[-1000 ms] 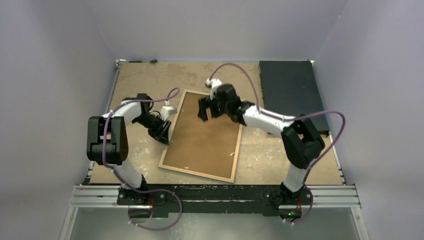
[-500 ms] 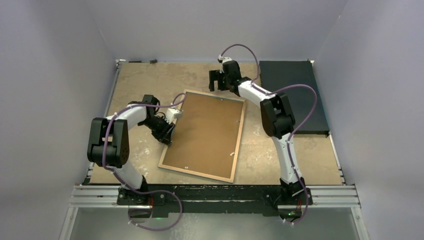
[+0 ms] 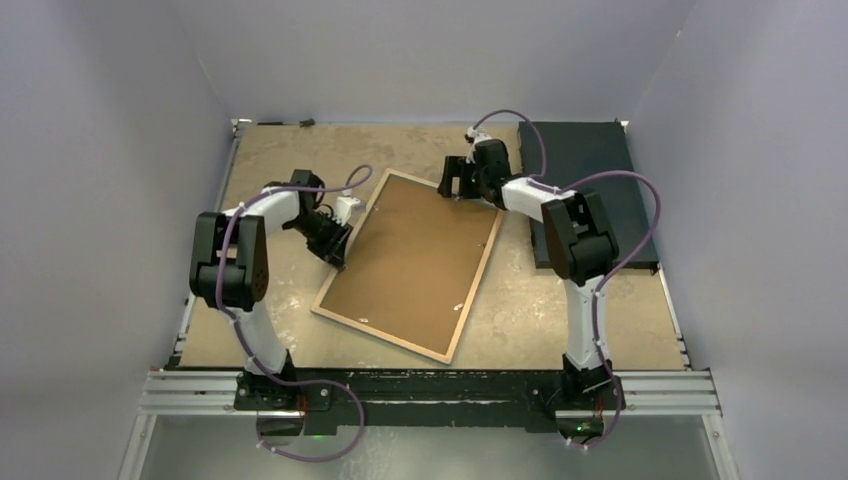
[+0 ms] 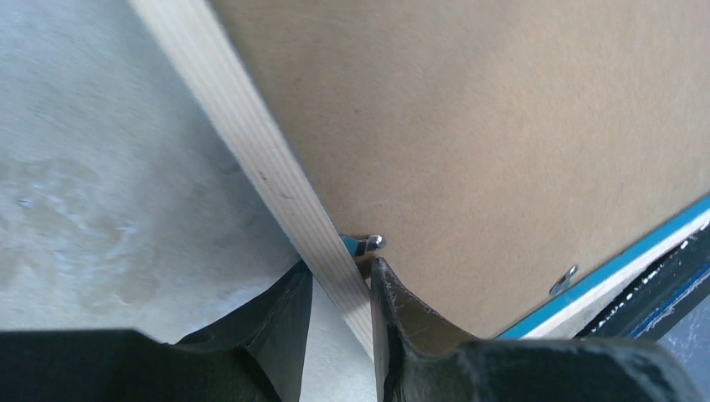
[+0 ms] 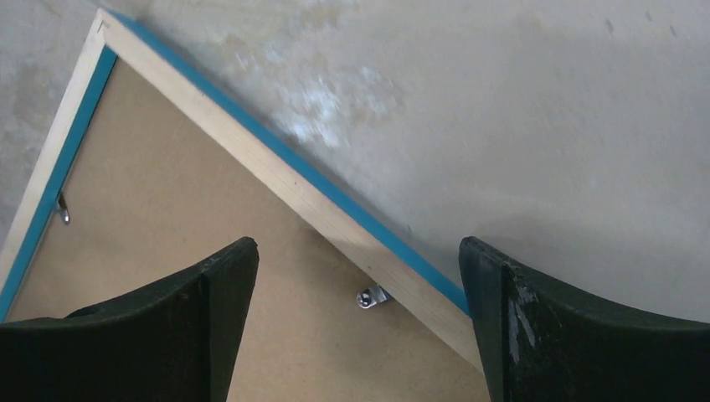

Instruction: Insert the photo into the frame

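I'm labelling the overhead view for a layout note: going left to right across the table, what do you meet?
left gripper → the frame, back up, its left rim pinched by that gripper → dark mat. The right gripper overlaps the frame's far corner, so it is omitted.

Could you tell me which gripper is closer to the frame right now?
Left. The left gripper is shut on the frame at its left rim; the right gripper is open over its far edge.

There goes the frame (image 3: 405, 262), swung clockwise in top view: far end to the R, near corner to the L. R gripper (image 3: 452, 182) back from past far edge, now over far rim. L gripper (image 3: 340, 252) moved along w/ the rim.
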Tool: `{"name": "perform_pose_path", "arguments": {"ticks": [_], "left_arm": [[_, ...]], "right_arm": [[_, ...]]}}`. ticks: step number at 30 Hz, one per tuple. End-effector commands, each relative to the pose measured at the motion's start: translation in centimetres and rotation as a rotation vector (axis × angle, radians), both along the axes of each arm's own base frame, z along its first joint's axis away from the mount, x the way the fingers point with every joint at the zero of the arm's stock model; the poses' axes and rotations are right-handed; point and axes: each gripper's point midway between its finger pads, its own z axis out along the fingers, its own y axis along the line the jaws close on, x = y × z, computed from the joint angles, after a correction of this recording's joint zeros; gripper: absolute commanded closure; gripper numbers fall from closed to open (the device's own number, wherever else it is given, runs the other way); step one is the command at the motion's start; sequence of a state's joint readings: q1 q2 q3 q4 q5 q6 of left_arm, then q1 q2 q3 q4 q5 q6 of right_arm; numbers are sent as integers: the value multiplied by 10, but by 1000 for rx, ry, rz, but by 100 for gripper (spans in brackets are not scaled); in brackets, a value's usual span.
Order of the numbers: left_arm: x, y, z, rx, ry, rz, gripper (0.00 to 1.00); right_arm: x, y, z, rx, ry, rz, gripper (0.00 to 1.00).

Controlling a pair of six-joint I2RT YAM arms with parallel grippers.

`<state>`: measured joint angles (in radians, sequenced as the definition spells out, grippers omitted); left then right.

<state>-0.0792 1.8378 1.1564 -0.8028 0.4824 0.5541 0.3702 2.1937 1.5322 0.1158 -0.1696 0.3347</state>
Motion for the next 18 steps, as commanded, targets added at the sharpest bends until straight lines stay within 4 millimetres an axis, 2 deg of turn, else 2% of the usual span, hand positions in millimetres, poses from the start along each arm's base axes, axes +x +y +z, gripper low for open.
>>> {"name": "perform_pose_path", "arguments": {"ticks": [1,5,8,11,14,18], "left_arm": [[75,16,-21,116,-187,16,87],[108,15,-22,126,-214,47,88],[126,11,-19,118,-232,60,89],[138,7,-10,105,-247,61,89],[149,8,12,99,-286,71,85],[148,13,58,65,-334,78,74]], "right_arm": [[-45,-8,-6,49,96,-53,10],[-88,-23,-15,51,143,-151,11],[-126,-32,-25,21,170,-233,11],[-154,-37,-34,-11,187,-291,9],[-165,-41,-29,-38,171,-338,9],[-157,-50,0,-53,100,-423,5]]}}
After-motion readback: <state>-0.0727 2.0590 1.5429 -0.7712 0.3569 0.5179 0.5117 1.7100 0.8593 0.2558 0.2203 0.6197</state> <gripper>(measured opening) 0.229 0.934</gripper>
